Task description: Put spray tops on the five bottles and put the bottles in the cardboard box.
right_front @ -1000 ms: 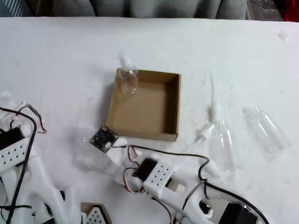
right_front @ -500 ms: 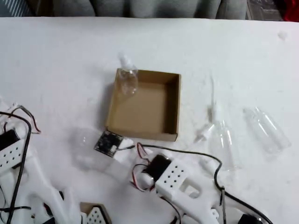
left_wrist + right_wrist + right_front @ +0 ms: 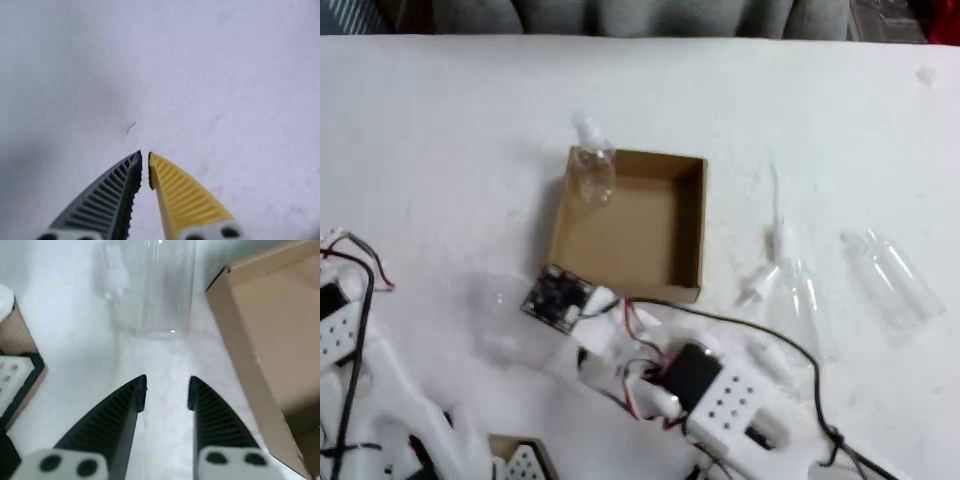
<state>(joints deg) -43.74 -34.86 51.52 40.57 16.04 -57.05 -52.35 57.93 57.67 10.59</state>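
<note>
Beside the near-left corner of the open brown cardboard box [image 3: 700, 230] sits a clear plastic bottle [image 3: 155, 285]. Right gripper [image 3: 166, 385] faces it, black fingers apart, empty, box wall just beside. Left gripper [image 3: 145, 160], grey & yellow fingers closed on nothing, hangs over white table [image 3: 210, 75]. Clear bottle w/ white spray top [image 3: 592, 172] rests at box's far-left corner.

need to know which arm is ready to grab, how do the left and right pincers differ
The left pincer is shut, tips almost touching; the right pincer is open. The left has one grey and one yellow finger; the right's are both black. The left faces the table; the right faces a clear bottle near the box. Both have ribbed fingers.
</note>
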